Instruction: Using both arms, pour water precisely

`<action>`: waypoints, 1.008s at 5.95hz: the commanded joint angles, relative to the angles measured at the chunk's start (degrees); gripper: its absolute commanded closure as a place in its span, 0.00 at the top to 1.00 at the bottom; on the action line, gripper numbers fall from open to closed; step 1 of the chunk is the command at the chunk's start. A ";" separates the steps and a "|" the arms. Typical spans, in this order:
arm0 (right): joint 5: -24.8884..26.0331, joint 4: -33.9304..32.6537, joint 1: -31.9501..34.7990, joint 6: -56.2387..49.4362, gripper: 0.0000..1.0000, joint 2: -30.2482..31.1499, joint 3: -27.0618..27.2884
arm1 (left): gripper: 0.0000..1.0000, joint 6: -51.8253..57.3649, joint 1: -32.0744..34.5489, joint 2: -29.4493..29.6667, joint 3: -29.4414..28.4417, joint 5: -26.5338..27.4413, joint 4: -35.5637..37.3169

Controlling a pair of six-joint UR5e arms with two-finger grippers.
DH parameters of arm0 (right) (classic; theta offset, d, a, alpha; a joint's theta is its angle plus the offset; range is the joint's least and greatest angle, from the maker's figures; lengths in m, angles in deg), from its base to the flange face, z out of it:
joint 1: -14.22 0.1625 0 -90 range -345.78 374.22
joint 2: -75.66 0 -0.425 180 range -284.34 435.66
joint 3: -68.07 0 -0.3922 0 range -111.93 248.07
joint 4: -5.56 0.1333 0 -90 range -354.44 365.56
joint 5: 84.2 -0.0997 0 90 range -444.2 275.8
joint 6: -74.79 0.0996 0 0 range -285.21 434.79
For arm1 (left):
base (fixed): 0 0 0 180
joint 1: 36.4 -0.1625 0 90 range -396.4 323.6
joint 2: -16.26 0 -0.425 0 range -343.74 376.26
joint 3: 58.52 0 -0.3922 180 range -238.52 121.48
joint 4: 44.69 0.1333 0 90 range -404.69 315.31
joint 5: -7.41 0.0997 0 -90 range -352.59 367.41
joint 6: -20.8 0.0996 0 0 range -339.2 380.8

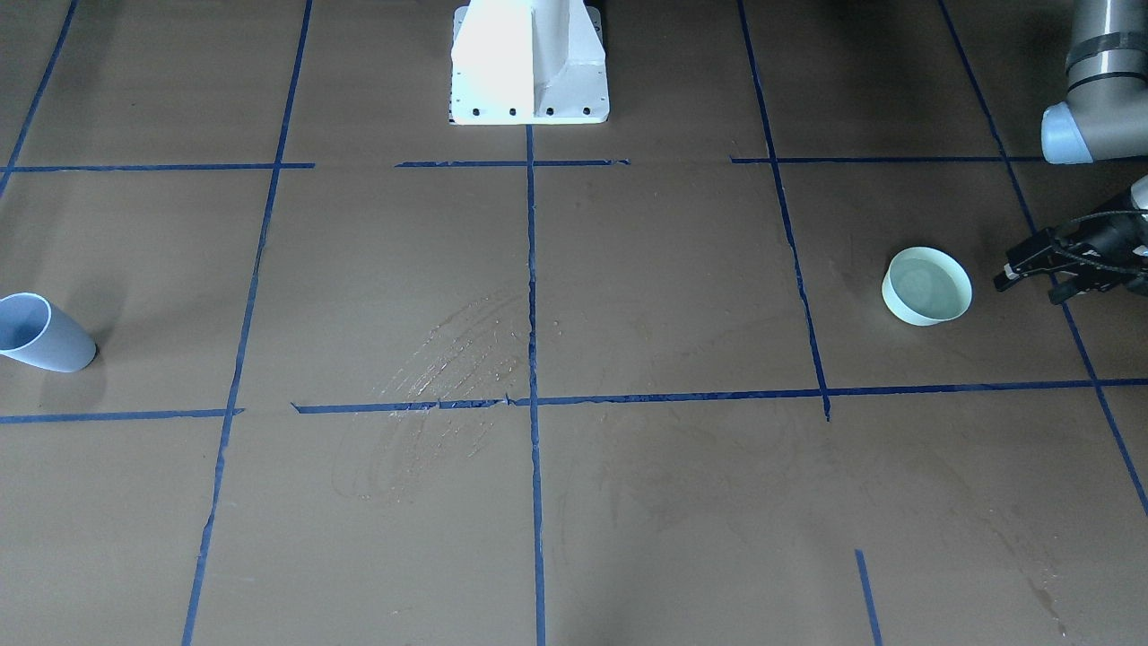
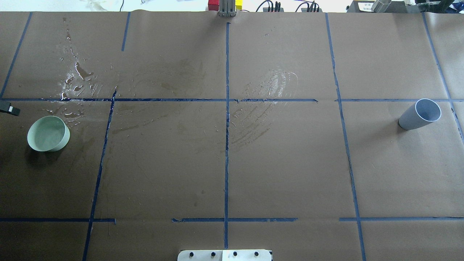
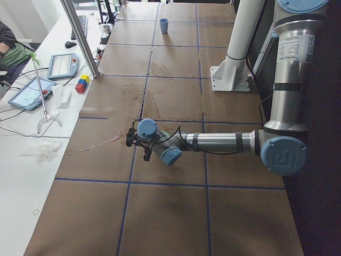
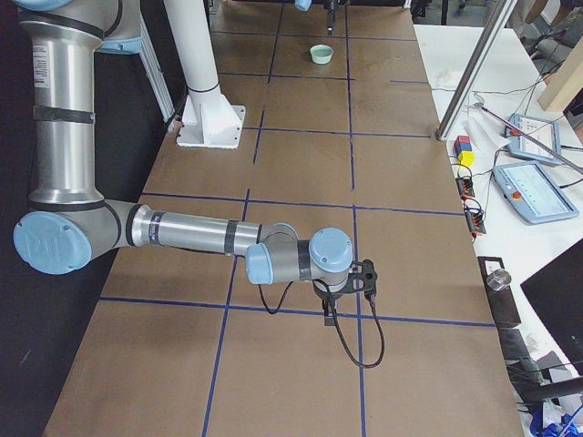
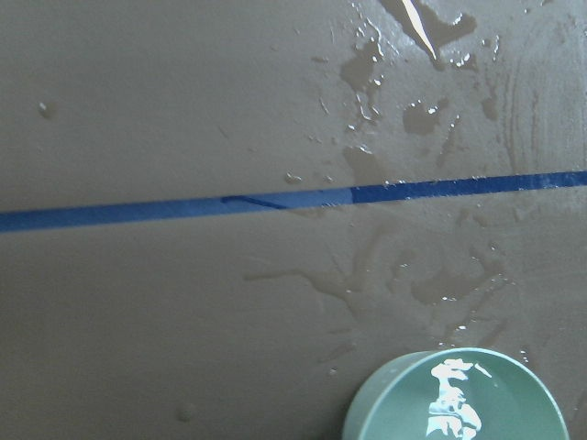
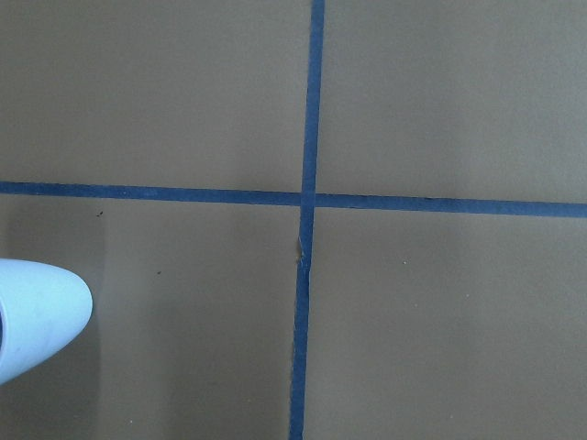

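Observation:
A pale green bowl [image 1: 926, 285] holds a pool of clear water [image 1: 928, 283] near the table's left end; it also shows in the overhead view [image 2: 48, 133] and the left wrist view [image 5: 457, 396]. My left gripper [image 1: 1031, 280] hangs just beside the bowl, apart from it, open and empty. A blue-grey cup [image 2: 420, 114] stands at the right end; its rim shows in the right wrist view [image 6: 37, 325]. My right gripper [image 4: 328, 298] hovers near that end; it is open. No stream is falling.
Spilled water [image 2: 74, 78] wets the brown paper beyond the bowl, with puddles in the left wrist view [image 5: 417, 119]. Dried smears [image 2: 264, 98] mark the middle. The white pedestal [image 1: 529, 63] stands at the robot's side. Blue tape lines [image 2: 227, 119] grid the table.

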 commanded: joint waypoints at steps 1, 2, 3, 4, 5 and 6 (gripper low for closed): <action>0.00 0.01 0.00 0.05 1.00 -0.02 0.07 | 1.00 17.28 6.78 0.09 1.04 0.96 13.08; 0.00 0.01 0.00 0.05 1.00 -0.02 0.07 | 1.00 21.45 7.50 0.09 4.53 5.14 20.90; 0.00 0.01 0.00 0.05 1.00 -0.02 0.15 | 1.00 26.71 8.99 0.27 8.48 5.88 32.02; 0.09 0.01 0.00 0.05 1.00 -0.02 0.07 | 1.00 33.55 14.05 0.36 10.09 5.88 41.88; 0.26 -0.16 0.00 0.05 1.00 -0.20 0.07 | 1.00 37.45 16.28 0.70 10.10 5.62 46.59; 0.27 -0.94 -0.09 0.14 1.00 -0.46 -0.02 | 1.00 37.40 17.43 0.19 10.10 5.53 46.99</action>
